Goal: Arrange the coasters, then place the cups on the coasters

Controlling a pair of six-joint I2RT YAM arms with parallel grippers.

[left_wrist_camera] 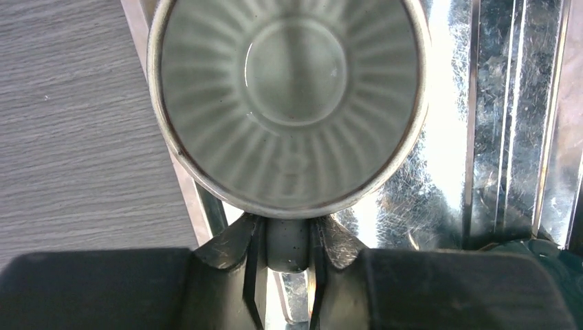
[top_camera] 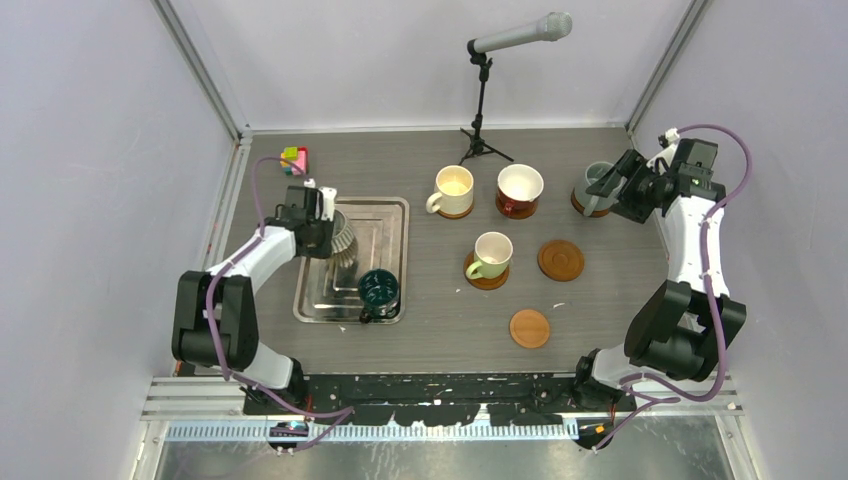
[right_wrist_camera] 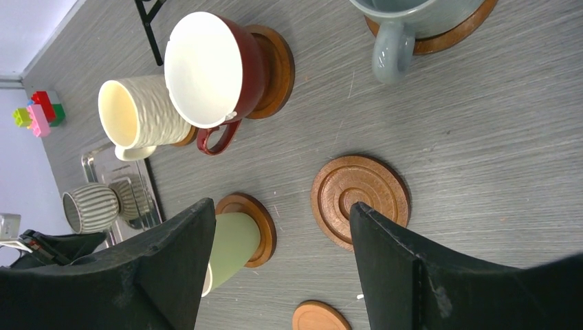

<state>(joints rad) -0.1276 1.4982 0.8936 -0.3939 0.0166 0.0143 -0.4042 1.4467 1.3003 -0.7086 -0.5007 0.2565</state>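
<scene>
The grey bench (top_camera: 430,320) is carrying a steel tray (top_camera: 385,212). The left hand (left_wrist_camera: 285,242) is clamping the handle of the ribbed silver-grey mug (left_wrist_camera: 289,103), directly ahead of it over the tray. The right hand (right_wrist_camera: 280,206) is standing apart, with the grey-blue mug (right_wrist_camera: 412,17) sitting on a coaster (right_wrist_camera: 467,34) nearby.

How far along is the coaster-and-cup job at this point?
Done: the cream cup, red cup, grey-blue cup and green cup each sit on a coaster. In hand: the left end effector is shut on the ribbed cup by its handle, at the tray. Left: that cup and the teal cup go onto the two bare coasters. The right end effector is open.
</scene>
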